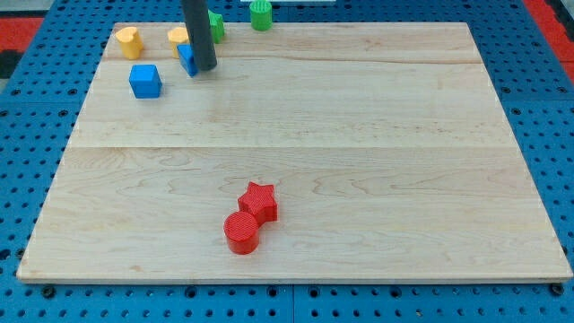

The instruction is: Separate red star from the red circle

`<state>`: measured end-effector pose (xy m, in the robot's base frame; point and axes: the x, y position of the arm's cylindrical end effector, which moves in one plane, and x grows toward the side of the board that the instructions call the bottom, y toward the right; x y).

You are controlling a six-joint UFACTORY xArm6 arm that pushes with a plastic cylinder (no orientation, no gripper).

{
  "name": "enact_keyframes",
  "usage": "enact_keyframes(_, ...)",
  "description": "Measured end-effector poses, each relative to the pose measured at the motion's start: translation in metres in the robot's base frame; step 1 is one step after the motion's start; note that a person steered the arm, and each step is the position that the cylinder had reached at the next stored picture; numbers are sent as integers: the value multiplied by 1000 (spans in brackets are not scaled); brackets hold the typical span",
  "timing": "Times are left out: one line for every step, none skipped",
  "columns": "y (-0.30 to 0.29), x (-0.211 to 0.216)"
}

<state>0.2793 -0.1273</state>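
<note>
The red star (259, 199) and the red circle (241, 231) are found together near the bottom edge of the desk (377, 135), a little left of its middle. The 2 are touching: the star sits just above and to the right of the circle, and no gap can be made out between them. Nothing has yet been parted, so the task is judged to be at its opening step, the approach.

The tool is a plain dark rod with no jaws, so nothing can be opened, closed or held by it. My tip (205, 68) is seen near the top edge of the desk, towards the top-left corner, well apart from the 2 red blocks. It stands just beside a small blue block (187, 59), whose shape is partly hidden by the rod; whether it is touched cannot be told. Close by are a blue cube (144, 81), 2 yellow blocks (129, 41) (178, 37) and 2 green blocks (215, 25) (261, 14) along the top edge.

For the next move, the tip would need to be carried across the bare middle of the desk towards the bottom edge, clear of the blocks at the top. It is judged that the tip should be brought against the star on the side facing the circle, or against the seam between them, so that the star is pushed up and to the right while the circle is left where it lies.
</note>
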Motion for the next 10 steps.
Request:
enact_keyframes(40,78)
enact_keyframes(3,192)
enact_keyframes(9,276)
enact_keyframes(33,332)
enact_keyframes(104,318)
enact_keyframes(92,230)
enact_keyframes(104,206)
enact_keyframes(89,226)
enact_keyframes(33,205)
enact_keyframes(53,159)
